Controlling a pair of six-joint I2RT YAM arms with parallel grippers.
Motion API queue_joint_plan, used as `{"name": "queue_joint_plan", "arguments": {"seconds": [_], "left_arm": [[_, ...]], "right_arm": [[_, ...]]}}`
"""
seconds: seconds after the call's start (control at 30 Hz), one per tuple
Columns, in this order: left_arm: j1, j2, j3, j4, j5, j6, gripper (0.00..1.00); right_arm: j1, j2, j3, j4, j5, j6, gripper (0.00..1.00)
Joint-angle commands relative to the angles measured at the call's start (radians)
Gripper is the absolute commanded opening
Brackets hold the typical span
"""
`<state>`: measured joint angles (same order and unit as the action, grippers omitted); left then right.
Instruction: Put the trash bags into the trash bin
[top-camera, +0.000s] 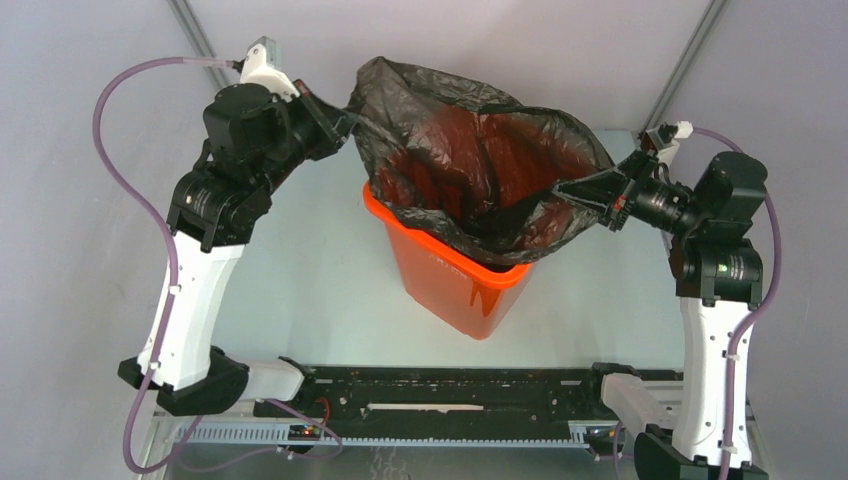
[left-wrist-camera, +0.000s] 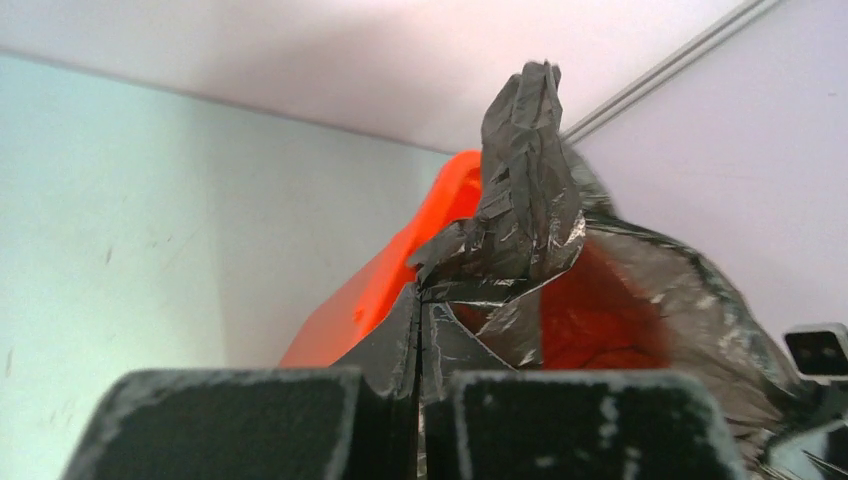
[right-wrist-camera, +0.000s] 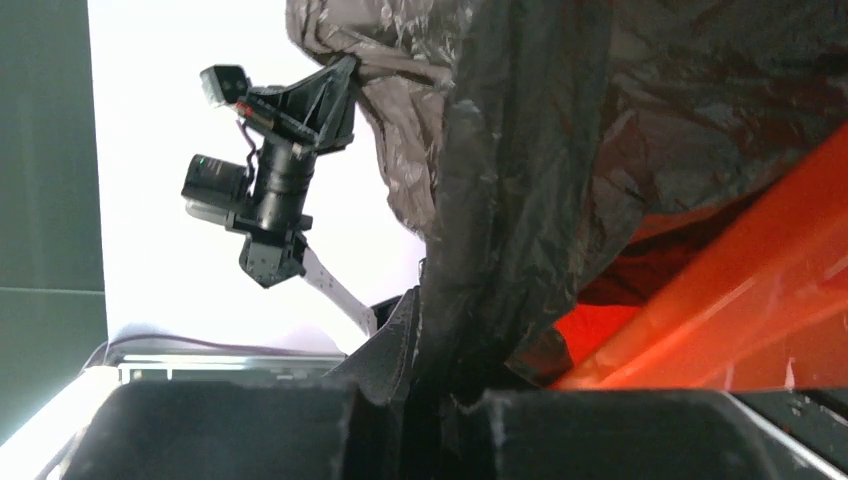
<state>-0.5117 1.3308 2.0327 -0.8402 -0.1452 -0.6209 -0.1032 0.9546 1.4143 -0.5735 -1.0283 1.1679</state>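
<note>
The black trash bag (top-camera: 470, 150) hangs open over the orange trash bin (top-camera: 455, 280) at mid-table, its lower part inside the bin and its mouth stretched wider than the rim. My left gripper (top-camera: 345, 120) is shut on the bag's left edge above the bin's far left corner. My right gripper (top-camera: 560, 192) is shut on the bag's right edge. In the left wrist view the bag (left-wrist-camera: 525, 190) bunches up from the closed jaws with the bin (left-wrist-camera: 380, 290) behind. In the right wrist view the bag (right-wrist-camera: 540, 170) drapes over the bin (right-wrist-camera: 730, 310).
A black rail (top-camera: 450, 395) runs along the table's near edge between the arm bases. Grey walls close in at the back and both sides. The left arm (right-wrist-camera: 265, 190) shows across the bag in the right wrist view.
</note>
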Motion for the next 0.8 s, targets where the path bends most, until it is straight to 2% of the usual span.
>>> {"name": "queue_joint_plan", "arguments": {"seconds": [0.0,0.13,0.23,0.37,0.43,0.53,0.63,0.77], "left_arm": [[0.087,-0.064,-0.085,-0.078,0.077,-0.081,0.0],[0.135,-0.099,-0.176,-0.108,0.111,-0.091,0.0],[0.164,-0.109,-0.22,-0.106,0.129,-0.09,0.0],[0.174,-0.089,-0.226,-0.121,0.171,-0.09,0.0],[0.174,-0.089,-0.231,-0.119,0.185,-0.098,0.0],[0.175,-0.095,-0.229,-0.115,0.177,-0.094,0.0],[0.18,-0.092,-0.22,-0.112,0.182,-0.085,0.0],[0.182,-0.083,-0.205,-0.117,0.187,-0.077,0.0]], "right_arm": [[-0.062,-0.033,0.005,-0.131,-0.149,-0.059,0.1],[-0.079,-0.046,0.005,-0.232,-0.17,-0.158,0.12],[-0.083,-0.045,0.005,-0.284,-0.149,-0.221,0.19],[-0.085,-0.041,0.012,-0.358,-0.113,-0.292,0.41],[-0.085,-0.047,0.027,-0.397,-0.094,-0.325,0.57],[-0.085,-0.068,0.051,-0.445,-0.077,-0.362,0.73],[-0.085,-0.082,0.061,-0.517,-0.052,-0.412,0.8],[-0.077,-0.114,0.054,-0.571,-0.026,-0.447,0.84]]}}
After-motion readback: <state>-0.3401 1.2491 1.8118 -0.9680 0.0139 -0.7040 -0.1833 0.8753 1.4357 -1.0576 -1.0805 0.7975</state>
